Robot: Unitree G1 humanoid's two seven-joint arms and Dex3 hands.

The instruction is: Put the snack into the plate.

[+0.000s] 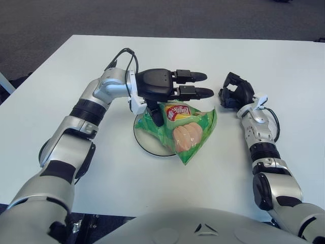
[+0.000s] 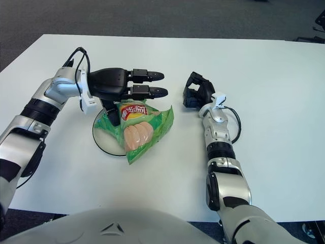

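A white table (image 1: pixel 61 76) stands on grey carpet. The snack (image 1: pixel 184 129) lies under the left hand (image 1: pixel 170 89), partly over the plate (image 1: pixel 144 140), long axis running from the hand toward the robot, bottom corner overhanging. The left hand's thumb touches the bag and its fingers extend to the right, so the step looks like release; next, withdraw cleanly. The right hand (image 1: pixel 234 91) sits curled, well right.

We're seeing the snack bag (image 1: pixel 186 131) lying on the plate (image 1: pixel 144 137), overhanging its right edge. L hand (image 1: pixel 167 86) is sitting over both; R hand (image 1: pixel 234 91) is lying right of them on the table (image 1: pixel 254 56).
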